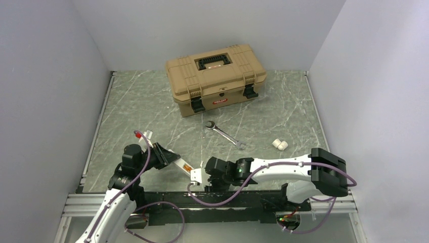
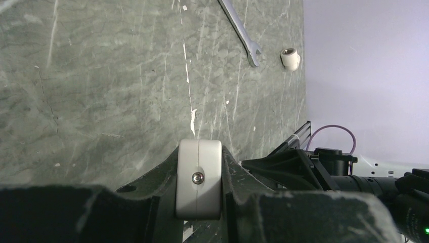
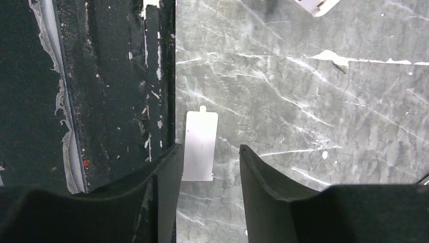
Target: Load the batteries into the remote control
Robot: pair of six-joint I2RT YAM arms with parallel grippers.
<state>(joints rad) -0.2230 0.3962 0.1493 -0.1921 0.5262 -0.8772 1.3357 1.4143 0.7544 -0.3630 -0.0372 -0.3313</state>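
My left tool (image 1: 163, 155) is clamped on one end of the remote control (image 2: 198, 159). In the left wrist view its two dark fingers press against either side of the white body, with a small screw head showing on the face toward the camera. From the top camera the remote control juts out of that tool toward the right arm, low near the front of the bench (image 1: 152, 101), with its orange-brown recess facing up. My right tool (image 3: 208, 149) hangs just beside the free end of the remote control, fingers apart and gripping nothing. Under it a thin white plate with a small tab (image 3: 200, 134) lies flat on the bench by the dark front rail, below the gap between the fingers. Further back I see a steel wrench (image 1: 225, 133) lying at a slant, a small white piece (image 1: 280, 145) to its right, and a closed tan toolbox (image 1: 215, 76) with a black handle toward the rear wall.
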